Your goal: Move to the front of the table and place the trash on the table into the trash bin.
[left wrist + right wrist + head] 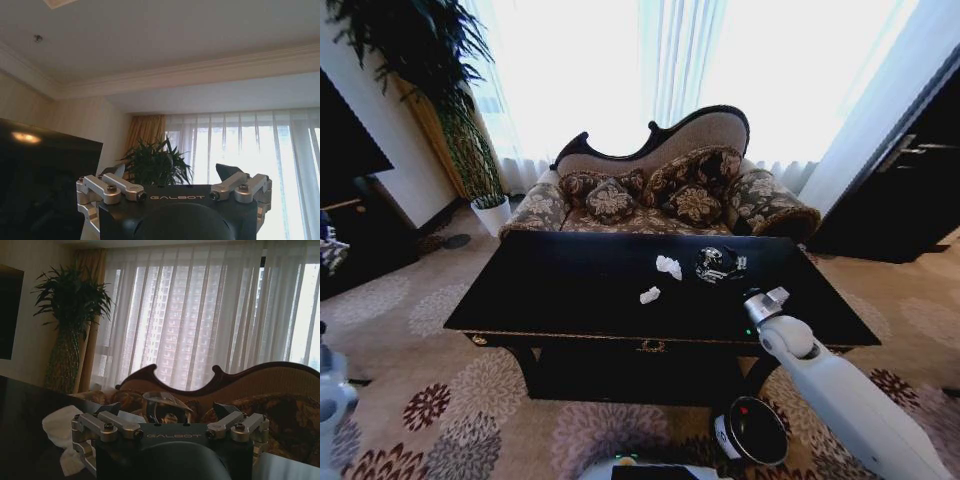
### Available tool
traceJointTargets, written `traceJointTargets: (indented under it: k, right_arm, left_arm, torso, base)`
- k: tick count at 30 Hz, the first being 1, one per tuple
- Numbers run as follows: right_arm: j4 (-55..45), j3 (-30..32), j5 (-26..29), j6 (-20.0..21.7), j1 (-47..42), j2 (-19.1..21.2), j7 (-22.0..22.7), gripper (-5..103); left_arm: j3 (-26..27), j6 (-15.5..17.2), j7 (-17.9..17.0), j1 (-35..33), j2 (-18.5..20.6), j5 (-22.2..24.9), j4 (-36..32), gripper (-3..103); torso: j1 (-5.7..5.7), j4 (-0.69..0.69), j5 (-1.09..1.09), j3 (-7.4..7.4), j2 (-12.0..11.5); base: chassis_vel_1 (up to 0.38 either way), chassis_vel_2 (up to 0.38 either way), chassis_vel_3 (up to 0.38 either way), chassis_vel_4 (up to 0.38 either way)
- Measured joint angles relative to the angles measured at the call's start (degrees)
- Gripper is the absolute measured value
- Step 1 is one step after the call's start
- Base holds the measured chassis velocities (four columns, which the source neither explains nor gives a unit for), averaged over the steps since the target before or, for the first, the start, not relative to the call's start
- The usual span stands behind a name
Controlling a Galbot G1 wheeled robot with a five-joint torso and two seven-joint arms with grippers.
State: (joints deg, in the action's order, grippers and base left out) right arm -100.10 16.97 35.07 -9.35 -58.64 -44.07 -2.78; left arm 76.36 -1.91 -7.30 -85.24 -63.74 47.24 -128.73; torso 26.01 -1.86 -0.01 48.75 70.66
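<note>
The long black table (570, 290) stands before me. On its right half lie two white paper bits (669, 266) (650, 295) and a clear glassy piece of trash (720, 264). My right gripper (762, 300) hovers over the table's front right part, just in front of the clear piece. In the right wrist view this gripper (170, 410) is open and empty, with the clear glassy piece (167, 407) just beyond its fingers and white paper (62, 426) off to one side. The small round black trash bin (724, 438) stands on the carpet below the table's front right. My left gripper (172, 172) is open, pointing up.
A patterned sofa (660, 195) sits right behind the table. A potted plant (470, 150) stands at the back left and a dark door (910, 180) at the right. My left arm (328, 395) hangs at the lower left over open flowered carpet (430, 400).
</note>
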Motion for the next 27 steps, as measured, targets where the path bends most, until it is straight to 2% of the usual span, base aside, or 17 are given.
traceJointTargets:
  k: [10, 12, 14, 16, 17, 20, 21, 22, 24, 25, 26, 27]
  right_arm:
    - [1.7, -1.1, -0.6, -0.5, 0.4, -1.0, -0.3, 100]
    - [1.7, -1.2, -0.7, -0.6, 0.4, -1.1, -0.5, 103]
    - [1.5, -1.3, -0.5, -0.6, 0.3, -1.3, -0.7, 99]
    - [1.4, -1.4, -0.4, -0.6, 0.2, -1.4, -0.9, 89]
    - [1.4, -1.4, -0.4, -0.6, 0.2, -1.4, -0.9, 89]
    - [1.4, -1.4, -0.3, -0.7, 0.1, -1.3, -1.3, 73]
    - [1.4, -1.4, -0.3, -0.7, 0.1, -1.2, -1.4, 73]
    - [1.3, -1.2, -0.3, -0.7, -0.1, -1.0, -1.5, 67]
    - [1.2, -0.9, -0.4, -0.5, -0.3, -0.8, -1.7, 67]
    - [0.9, -0.5, -0.6, 0.0, -0.9, -0.4, -1.8, 57]
    - [0.3, 0.3, -0.9, 1.1, -1.7, 0.1, -1.8, 51]
    - [0.3, 0.3, -0.9, 1.1, -1.7, 0.1, -1.8, 51]
  left_arm:
    - [-1.3, -0.2, 0.1, 0.5, 0.2, -1.0, 1.1, 100]
    - [-1.4, -0.2, 0.1, 0.5, 0.2, -1.2, 1.2, 100]
    - [-1.5, -0.4, 0.1, 0.5, 0.1, -1.5, 1.4, 100]
    - [-1.5, -0.6, 0.1, 0.5, 0.0, -1.6, 1.4, 100]
    - [-1.5, -0.6, 0.1, 0.5, 0.0, -1.6, 1.4, 100]
    - [-1.4, -0.7, 0.1, 0.4, -0.1, -1.6, 1.4, 100]
    - [-1.4, -0.7, 0.1, 0.4, -0.1, -1.6, 1.3, 100]
    - [-1.3, -0.7, 0.1, 0.4, -0.1, -1.5, 1.1, 100]
    - [-1.2, -0.7, 0.1, 0.3, -0.1, -1.5, 1.0, 100]
    - [-1.2, -0.7, 0.1, 0.3, -0.2, -1.5, 0.9, 100]
    - [-1.2, -0.7, 0.1, 0.2, -0.2, -1.5, 0.7, 100]
    - [-1.2, -0.7, 0.1, 0.2, -0.2, -1.5, 0.7, 100]
  torso:
    - [-0.02, -0.02, -0.08, -0.02, 0.0]
    - [-0.02, -0.02, -0.08, -0.02, 0.0]
    - [-0.02, -0.02, -0.07, -0.03, 0.0]
    - [-0.02, -0.02, -0.06, -0.03, 0.0]
    - [-0.02, -0.02, -0.06, -0.03, 0.0]
    - [-0.02, 0.0, -0.03, -0.02, 0.0]
    - [-0.02, 0.0, -0.03, -0.02, 0.0]
    - [-0.02, 0.02, -0.01, -0.01, 0.0]
    - [-0.02, 0.02, 0.01, -0.01, 0.0]
    - [-0.02, 0.02, 0.03, 0.0, 0.0]
    - [0.0, 0.03, 0.07, 0.02, 0.0]
    - [0.0, 0.03, 0.07, 0.02, 0.0]
  base:
    - [0.0, 0.0, 0.0, 0.0]
    - [0.0, 0.0, 0.0, 0.0]
    - [0.0, 0.0, 0.0, 0.0]
    - [0.0, 0.0, 0.0, 0.0]
    - [0.0, 0.0, 0.0, 0.0]
    - [0.0, 0.0, 0.0, 0.0]
    - [0.0, 0.0, 0.0, 0.0]
    - [0.0, 0.0, 0.0, 0.0]
    - [0.0, 0.0, 0.0, 0.0]
    - [0.0, 0.0, 0.0, 0.0]
    - [0.0, 0.0, 0.0, 0.0]
    - [0.0, 0.0, 0.0, 0.0]
